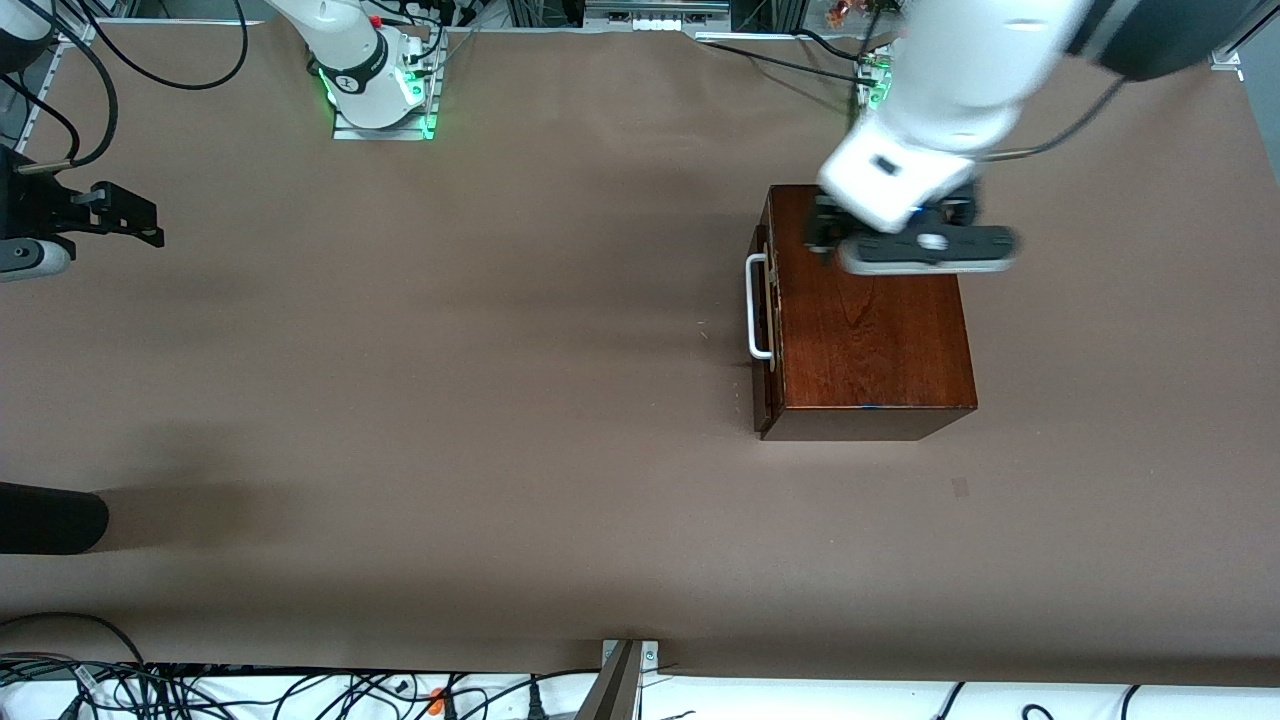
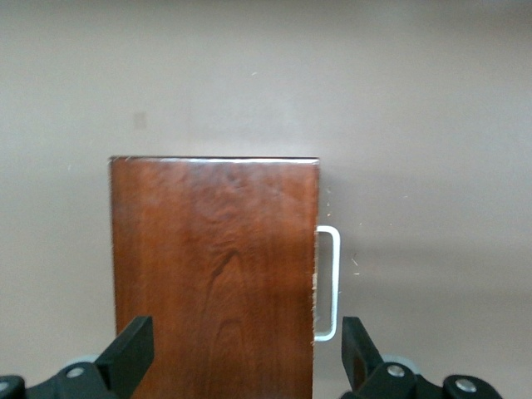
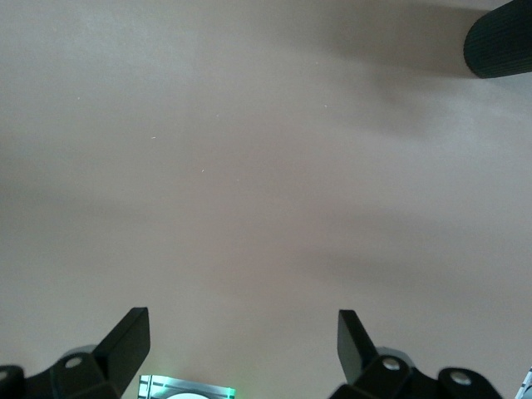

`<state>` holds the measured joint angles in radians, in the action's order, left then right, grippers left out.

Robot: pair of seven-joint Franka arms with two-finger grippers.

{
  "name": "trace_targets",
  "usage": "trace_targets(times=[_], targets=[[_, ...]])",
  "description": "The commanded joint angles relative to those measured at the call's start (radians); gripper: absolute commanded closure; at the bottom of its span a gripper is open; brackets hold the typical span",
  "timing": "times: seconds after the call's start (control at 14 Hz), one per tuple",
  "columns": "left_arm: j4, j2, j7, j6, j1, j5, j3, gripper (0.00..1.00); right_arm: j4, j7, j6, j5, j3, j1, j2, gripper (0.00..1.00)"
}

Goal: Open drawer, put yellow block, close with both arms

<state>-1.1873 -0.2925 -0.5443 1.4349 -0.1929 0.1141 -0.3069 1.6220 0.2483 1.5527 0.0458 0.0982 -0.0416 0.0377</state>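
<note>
Here, the black fingers of the left gripper are seen spread wide and empty, hanging over the top of the dark reddish-brown polished wooden box, at the end of it farther from the front camera. Nothing is held between them. In the left wrist view the two fingertips are set less far apart than the box top is wide.

The drawer is seen pushed fully into the box, its dark front panel flush with the box face that is turned toward the right arm's end of the worktop. A white U-shaped bar handle is fixed to that panel and stands out from it. The box top is glossy, with a visible wood grain, and the box rests on the brown paper-covered worktop toward the left arm's end.

The right gripper is held over bare worktop at the right arm's end, well apart from the box, its black fingers likewise wide and empty; that arm waits. A black rounded object is seen at the edge of the worktop, nearer the front camera than the right gripper.
</note>
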Motion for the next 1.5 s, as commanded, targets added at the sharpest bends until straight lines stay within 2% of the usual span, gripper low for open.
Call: trace_targets(times=[0.0,0.36,0.57,0.72,0.79,1.0,1.43], targets=[[-0.04,0.045,0.12,-0.04,0.148,-0.091,0.009,0.0,0.001,0.011,-0.006,-0.02,0.002,0.005,-0.004,0.0],[-0.201,0.171,0.292,-0.016,0.153,-0.137,0.208,0.0,0.001,0.013,-0.006,-0.021,0.002,0.005,-0.004,0.0],[-0.404,0.289,0.426,0.1,0.15,-0.157,0.278,0.0,0.001,0.013,-0.006,-0.021,0.002,0.005,-0.004,0.0],[-0.507,0.358,0.475,0.156,0.138,-0.156,0.282,0.0,0.001,0.013,-0.006,-0.021,0.002,0.005,-0.004,0.0],[-0.502,0.36,0.506,0.156,0.124,-0.151,0.287,0.0,0.001,0.013,-0.006,-0.021,0.002,0.005,-0.002,0.0],[-0.479,0.355,0.526,0.136,0.038,-0.148,0.385,0.0,0.002,0.013,-0.006,-0.021,0.003,0.006,-0.002,0.0],[-0.443,0.354,0.523,0.104,0.043,-0.146,0.377,0.0,0.002,0.013,-0.006,-0.035,0.015,0.005,-0.002,0.0]])
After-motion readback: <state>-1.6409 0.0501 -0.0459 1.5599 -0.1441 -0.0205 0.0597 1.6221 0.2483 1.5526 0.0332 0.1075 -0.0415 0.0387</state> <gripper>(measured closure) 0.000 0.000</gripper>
